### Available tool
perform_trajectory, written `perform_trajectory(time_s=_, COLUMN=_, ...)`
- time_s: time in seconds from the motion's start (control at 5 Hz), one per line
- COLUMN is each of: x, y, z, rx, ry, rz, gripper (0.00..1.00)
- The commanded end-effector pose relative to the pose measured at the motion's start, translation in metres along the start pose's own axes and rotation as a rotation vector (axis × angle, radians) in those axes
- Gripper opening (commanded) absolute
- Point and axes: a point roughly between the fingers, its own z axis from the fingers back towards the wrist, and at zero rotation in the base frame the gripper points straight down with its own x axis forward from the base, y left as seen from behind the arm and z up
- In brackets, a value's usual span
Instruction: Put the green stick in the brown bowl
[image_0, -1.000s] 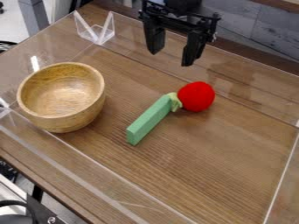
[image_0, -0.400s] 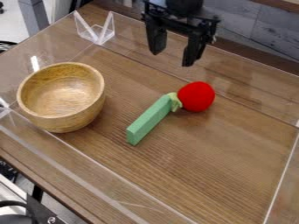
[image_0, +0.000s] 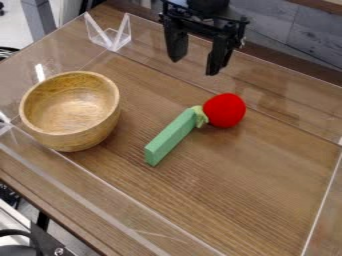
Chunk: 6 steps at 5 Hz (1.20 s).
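The green stick (image_0: 171, 137) lies flat and diagonal on the wooden table, its upper end touching a red strawberry-like toy (image_0: 223, 109). To its left stands the brown bowl (image_0: 70, 109), upright and with nothing in it. My gripper (image_0: 197, 56) hangs above the back of the table, pointing down, its two black fingers (image_0: 175, 44) spread apart with nothing between them. It is well above and behind the stick.
A low clear acrylic wall (image_0: 160, 238) runs around the table's edges. A clear plastic corner piece (image_0: 110, 35) stands at the back left. Dark equipment shows past the left edge.
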Motion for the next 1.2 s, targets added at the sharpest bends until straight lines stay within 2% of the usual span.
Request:
perform_trajectory(time_s=0.0, x=0.003, y=-0.003, z=0.027, rx=0.004, ry=-0.087, rz=-0.02, gripper=1.0)
perform_trajectory(time_s=0.2, x=0.003, y=-0.004, z=0.03, rx=0.003, ry=-0.091, rz=-0.026, gripper=1.0)
perform_trajectory(time_s=1.0, x=0.001, y=-0.001, z=0.016, rx=0.011, ry=-0.042, rz=-0.025, gripper=1.0)
